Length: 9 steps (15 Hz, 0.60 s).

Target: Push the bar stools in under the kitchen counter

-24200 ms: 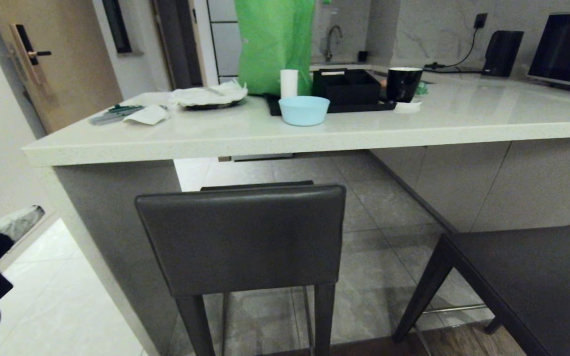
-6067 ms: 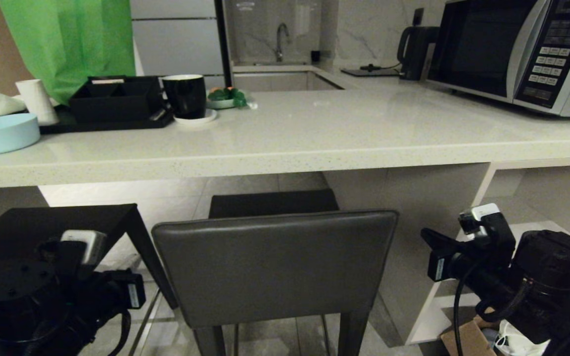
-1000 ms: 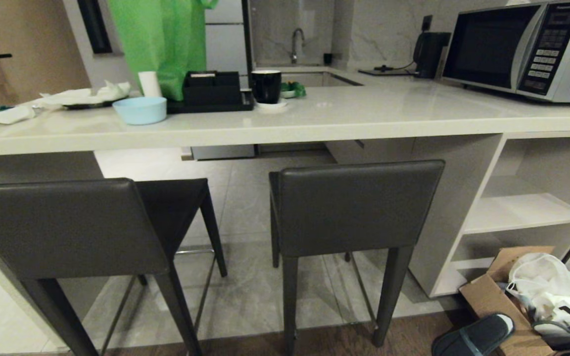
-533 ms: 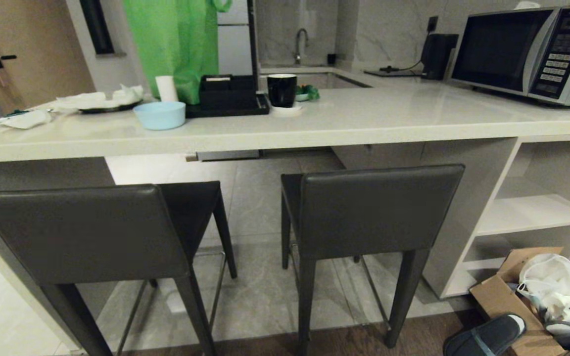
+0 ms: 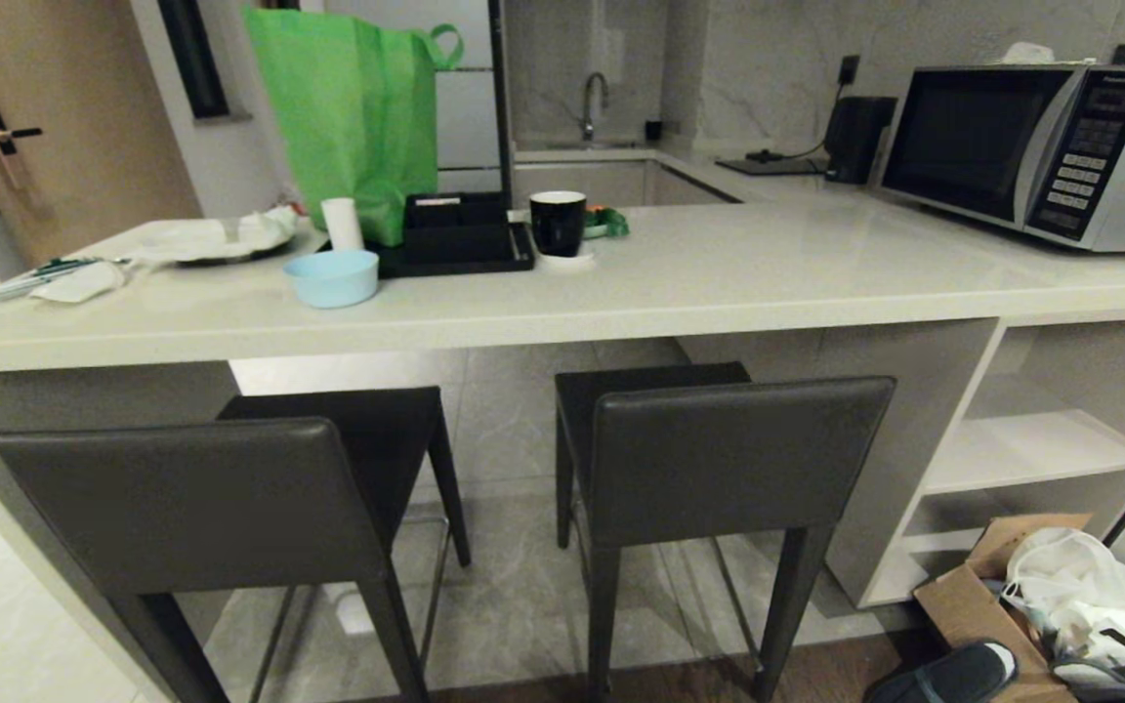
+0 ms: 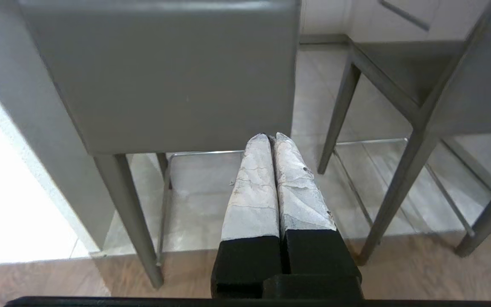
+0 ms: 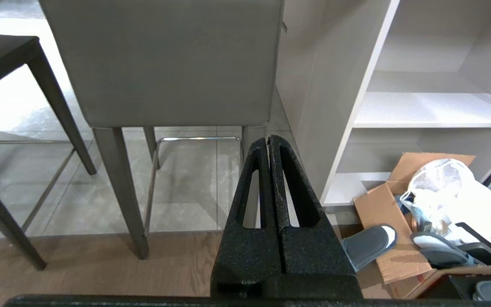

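1. Left bar stool [image 5: 201,498]: backrest facing robot, seat front tucked under kitchen counter [image 5: 562,293] edge, rear part of seat plus backrest outside slab line. Set at slight angle vs counter edge.
2. Right bar stool [image 5: 733,454]: squarer to counter, seat front under slab, backrest just outside edge, close beside pale side panel of open shelves [image 5: 1041,444].
3. Both stools upright, well apart from each other, front legs on grey tile, rear legs on wood floor near border.
4. Left gripper [image 6: 273,138]: fully closed, fingers pressed together, nothing held. Pointed at lower edge of left stool backrest per left wrist view; contact cannot be confirmed, appears just short.
5. Right gripper [image 7: 269,140]: fully closed, empty. Aimed past lower right corner of right stool backrest, toward footrest and shelf panel; no contact seen.
6. Neither arm visible in head view.
7. Progress est.: mostly done. Both stools partly under counter; backrests look too tall to pass under slab, so further travel likely limited.
8. Remaining, if any: small straightening push on left stool to square w/ counter edge.
9. Hazards: cardboard box [image 5: 1002,586] w/ white bag and slippers [image 5: 943,674] on floor at robot's right, near base path.
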### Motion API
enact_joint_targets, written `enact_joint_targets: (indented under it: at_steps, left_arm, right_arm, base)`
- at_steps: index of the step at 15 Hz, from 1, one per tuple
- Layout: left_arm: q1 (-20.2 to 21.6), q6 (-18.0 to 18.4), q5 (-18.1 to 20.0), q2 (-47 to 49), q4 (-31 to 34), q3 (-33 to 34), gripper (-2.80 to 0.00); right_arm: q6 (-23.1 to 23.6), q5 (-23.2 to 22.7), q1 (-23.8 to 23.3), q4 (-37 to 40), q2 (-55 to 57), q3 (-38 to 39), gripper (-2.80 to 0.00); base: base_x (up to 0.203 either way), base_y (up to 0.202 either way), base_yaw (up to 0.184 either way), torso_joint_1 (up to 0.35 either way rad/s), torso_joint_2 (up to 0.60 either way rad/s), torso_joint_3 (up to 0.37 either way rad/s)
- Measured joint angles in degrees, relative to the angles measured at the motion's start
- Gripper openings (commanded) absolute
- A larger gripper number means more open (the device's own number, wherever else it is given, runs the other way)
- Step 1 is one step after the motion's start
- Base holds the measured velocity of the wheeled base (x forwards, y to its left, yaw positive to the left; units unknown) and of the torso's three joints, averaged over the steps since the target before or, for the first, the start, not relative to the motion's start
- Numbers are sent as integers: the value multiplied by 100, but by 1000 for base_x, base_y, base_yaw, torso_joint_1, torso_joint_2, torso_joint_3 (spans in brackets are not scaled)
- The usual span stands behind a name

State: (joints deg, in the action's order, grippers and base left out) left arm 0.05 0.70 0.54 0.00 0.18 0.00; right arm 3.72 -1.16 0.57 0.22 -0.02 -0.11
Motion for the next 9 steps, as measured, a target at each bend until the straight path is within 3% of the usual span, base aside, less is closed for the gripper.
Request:
enact_joint_targets:
  at_steps: [9]
  left_arm:
    - [2, -2, -2, -2, 9, 0, -280]
  right_arm:
    - [-42, -15, 2, -7, 0, 1, -280]
  base:
    - [0, 0, 0, 6, -12, -8]
